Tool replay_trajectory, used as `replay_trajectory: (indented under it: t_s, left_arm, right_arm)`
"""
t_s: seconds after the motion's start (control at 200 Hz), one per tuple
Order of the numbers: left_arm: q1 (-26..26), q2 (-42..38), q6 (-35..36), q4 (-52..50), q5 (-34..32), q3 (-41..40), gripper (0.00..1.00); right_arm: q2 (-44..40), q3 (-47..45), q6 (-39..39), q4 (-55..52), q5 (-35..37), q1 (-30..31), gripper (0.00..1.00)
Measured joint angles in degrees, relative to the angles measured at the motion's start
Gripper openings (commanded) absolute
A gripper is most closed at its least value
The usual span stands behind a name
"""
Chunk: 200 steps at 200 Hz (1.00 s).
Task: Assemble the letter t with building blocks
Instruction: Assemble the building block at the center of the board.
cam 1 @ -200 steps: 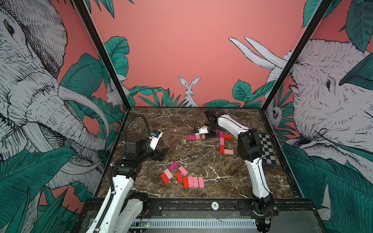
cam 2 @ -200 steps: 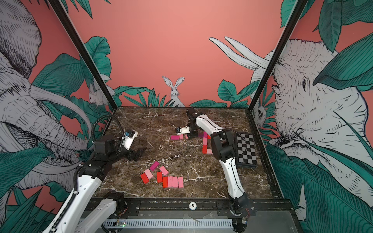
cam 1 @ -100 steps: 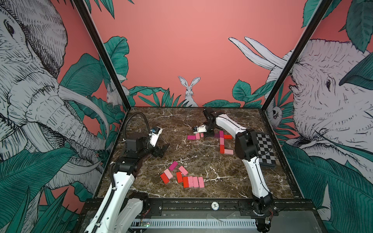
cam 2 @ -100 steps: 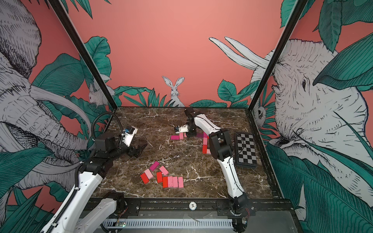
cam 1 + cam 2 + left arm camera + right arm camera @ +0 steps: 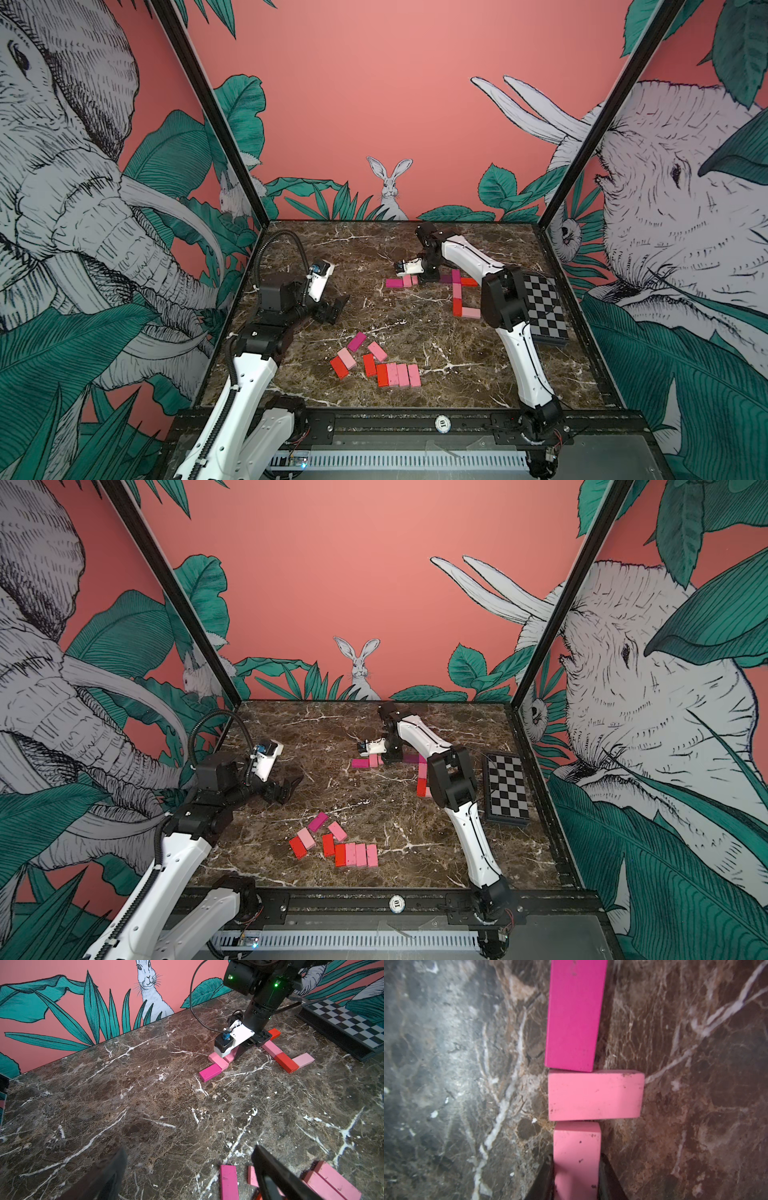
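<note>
Right tool (image 5: 576, 1169) is pinched shut on a pink block (image 5: 577, 1145), down on the counter (image 5: 446, 1064) at the far side. Just beyond its end sits a crosswise block (image 5: 596, 1096), then a magenta block (image 5: 574, 1016). Left tool (image 5: 189, 1149) is spread wide, empty, hovering near the loose blocks (image 5: 376, 365) up front.

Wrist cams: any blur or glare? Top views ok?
Left wrist view: open left gripper blurred and dark; marble table and far blocks sharp. Right wrist view: pink block in the shut right gripper is sharp, its fingers soft; pale hazy sheen on the marble. Both top views: evenly lit, no glare.
</note>
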Motion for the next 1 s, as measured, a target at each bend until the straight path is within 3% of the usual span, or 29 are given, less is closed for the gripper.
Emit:
replay_trajectory:
  t_s: [1.0]
  left_arm:
    - [0.0, 0.28, -0.72, 0.0, 0.22, 0.0, 0.96]
  right_arm:
    - [2.05, 2.34, 2.29, -2.38, -0.15, 0.31, 0.09]
